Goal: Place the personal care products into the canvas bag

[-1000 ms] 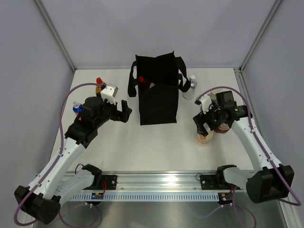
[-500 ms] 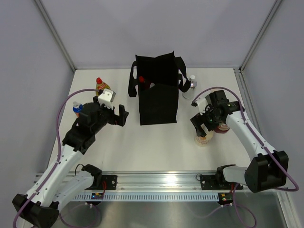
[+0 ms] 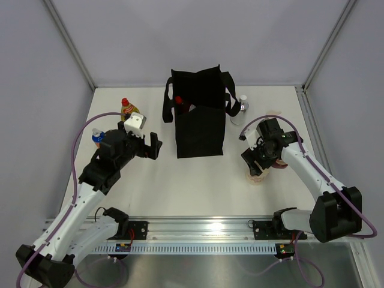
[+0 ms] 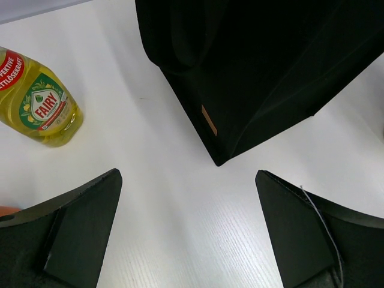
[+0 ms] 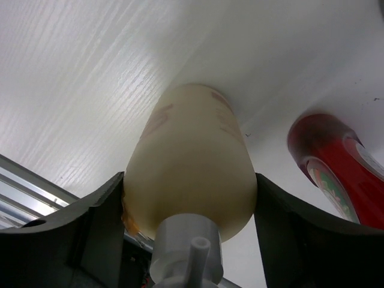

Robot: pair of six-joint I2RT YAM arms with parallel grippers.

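Right pincer (image 5: pixel 189 180) is clamped on cream pump bottle (image 5: pixel 186 144), right of canvas bag (image 3: pixel 201 129); an upright lift is advised. Left pincer (image 4: pixel 187 177) is spread apart.

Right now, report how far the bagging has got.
Done: a red bottle top shows inside the canvas bag, so one seems packed. In hand: the right gripper clamps the cream pump bottle, on the table. Left at least: yellow bottle, dark red bottle, silver bottle; left gripper open, empty.
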